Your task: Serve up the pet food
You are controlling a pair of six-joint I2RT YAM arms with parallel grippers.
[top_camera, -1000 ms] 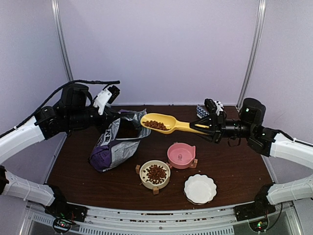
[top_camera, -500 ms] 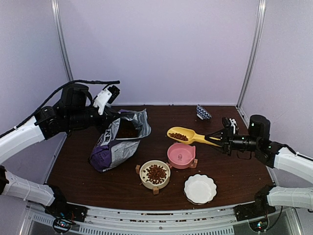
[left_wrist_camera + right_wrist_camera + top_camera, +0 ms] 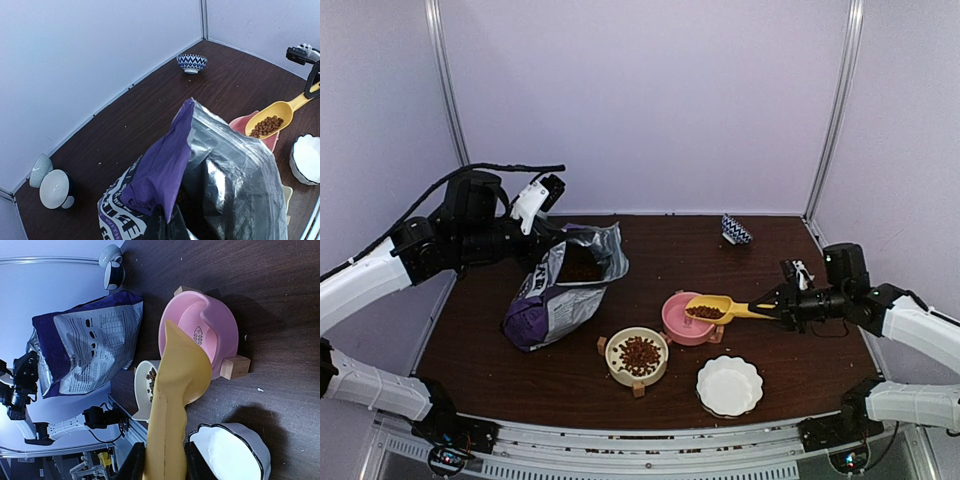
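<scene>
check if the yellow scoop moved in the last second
Yes: the yellow scoop went from beside the purple bag's mouth rightward and down, now over the pink bowl.

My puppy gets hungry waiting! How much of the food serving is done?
Done: the cream bowl has kibble in it. In hand: the right tool holds the yellow scoop, loaded with kibble, over the pink bowl, not yet tipped. Left: the pink bowl looks empty, and so does the white bowl, if it gets a share. The left tool holds the purple bag by its mouth.
</scene>
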